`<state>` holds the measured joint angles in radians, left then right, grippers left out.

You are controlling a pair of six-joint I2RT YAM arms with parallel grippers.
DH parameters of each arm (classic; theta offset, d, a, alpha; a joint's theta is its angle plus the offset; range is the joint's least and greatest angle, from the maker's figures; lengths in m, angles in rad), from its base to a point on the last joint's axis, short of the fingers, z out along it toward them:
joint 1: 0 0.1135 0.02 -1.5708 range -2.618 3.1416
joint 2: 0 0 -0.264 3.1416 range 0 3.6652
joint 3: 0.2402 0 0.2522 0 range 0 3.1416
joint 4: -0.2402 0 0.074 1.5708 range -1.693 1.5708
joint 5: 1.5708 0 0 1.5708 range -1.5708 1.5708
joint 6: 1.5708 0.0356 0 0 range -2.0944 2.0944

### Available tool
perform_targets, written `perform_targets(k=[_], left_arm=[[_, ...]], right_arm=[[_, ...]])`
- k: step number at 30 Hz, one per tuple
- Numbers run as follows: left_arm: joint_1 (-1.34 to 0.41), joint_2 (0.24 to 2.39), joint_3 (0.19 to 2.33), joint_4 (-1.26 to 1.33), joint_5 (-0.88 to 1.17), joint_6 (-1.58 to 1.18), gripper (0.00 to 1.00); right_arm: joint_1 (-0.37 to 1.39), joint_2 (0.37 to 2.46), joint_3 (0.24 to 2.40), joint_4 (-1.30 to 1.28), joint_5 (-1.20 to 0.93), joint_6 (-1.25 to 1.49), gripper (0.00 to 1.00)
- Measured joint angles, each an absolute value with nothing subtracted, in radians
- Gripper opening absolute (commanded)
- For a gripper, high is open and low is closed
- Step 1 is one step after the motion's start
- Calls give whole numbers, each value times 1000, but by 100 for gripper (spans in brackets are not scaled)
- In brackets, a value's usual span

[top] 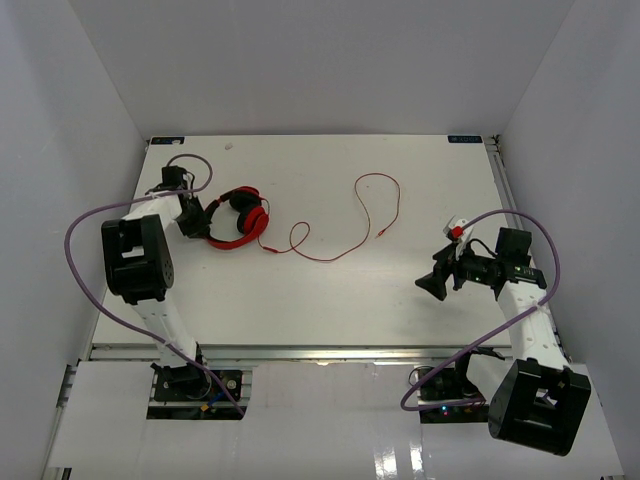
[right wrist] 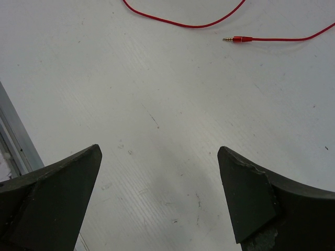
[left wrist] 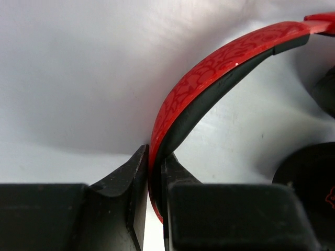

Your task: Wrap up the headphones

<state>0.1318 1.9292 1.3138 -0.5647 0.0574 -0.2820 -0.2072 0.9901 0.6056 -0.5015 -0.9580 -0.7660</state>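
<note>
White table (top: 330, 300), pale enclosure walls (top: 320, 60)

Nothing can be read. A left label (top: 166, 140) and a right label (top: 466, 139) on the far edge of the bench (top: 330, 300) are too small to make out. The headphones (left wrist: 209, 78) carry only a crackled pattern.

Setting: robotics lab test cell. What you have here:
- one white counter (top: 400, 300), boxed in by plain white walls (top: 320, 60) at the top, left and right of the frame
- left arm (top: 140, 260) and right arm (top: 530, 320), bolted along the bottom edge
- looped purple cables (top: 68, 238)
- a metal rail (top: 320, 352) across the lower frame
</note>
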Motion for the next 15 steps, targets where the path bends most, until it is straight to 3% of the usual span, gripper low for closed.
perform_targets(k=[15], left_arm=[[-59,1484,1154,-626,105,-314,0]], right_arm=[[-208,1004,609,-728,-1065,-1124,92]])
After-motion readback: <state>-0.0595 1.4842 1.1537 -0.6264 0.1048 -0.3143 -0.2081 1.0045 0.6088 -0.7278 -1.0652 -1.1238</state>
